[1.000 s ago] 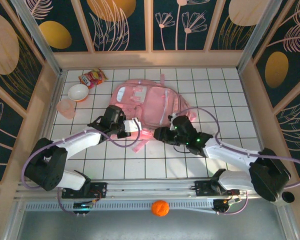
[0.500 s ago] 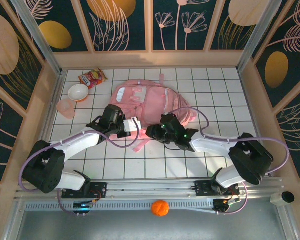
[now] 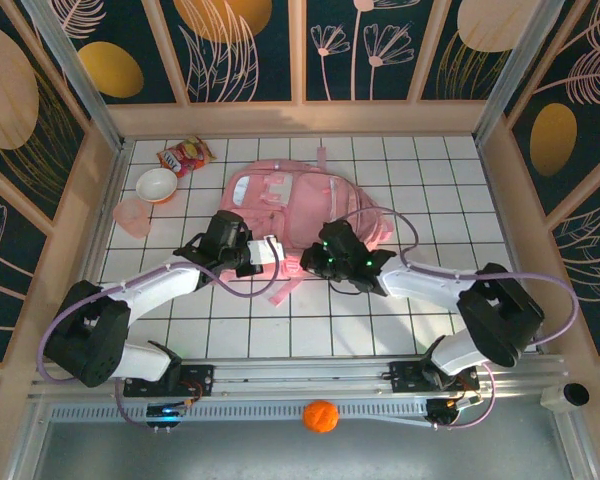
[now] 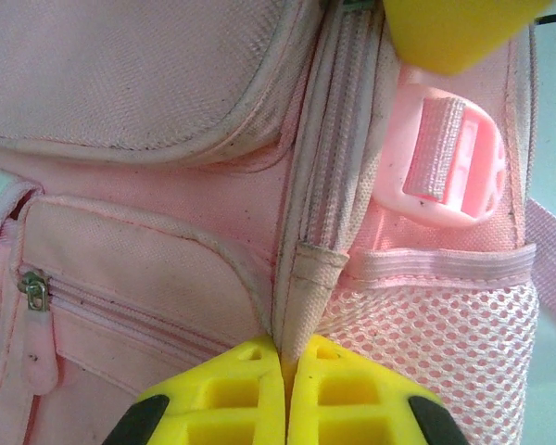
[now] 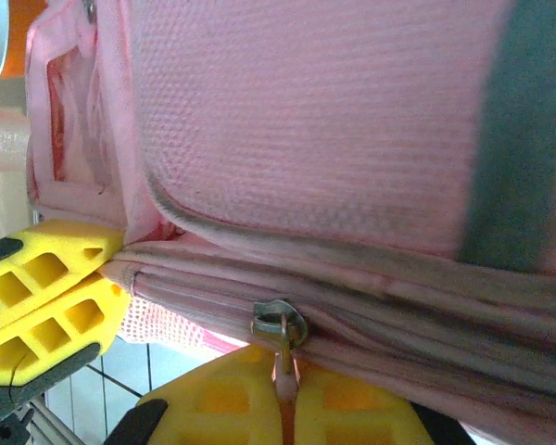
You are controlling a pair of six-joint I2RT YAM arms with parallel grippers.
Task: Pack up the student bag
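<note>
The student bag, a light-pink backpack, lies flat in the middle of the tiled table. My left gripper is at its near edge, shut on the fabric end tab of the main zipper seam, next to a mesh side pocket and a pink buckle. My right gripper sits just to the right of it, shut on the pink pull hanging from the metal zipper slider. In the right wrist view the left gripper's yellow fingers clamp the seam end at the lower left.
A white bowl, a pink cup and a snack packet sit at the back left. An orange ball lies below the front rail. Wooden walls enclose the table on three sides.
My right gripper has moved left to the bag's near edge and closed on the zipper pull. The left gripper has kept its hold on the seam tab.
</note>
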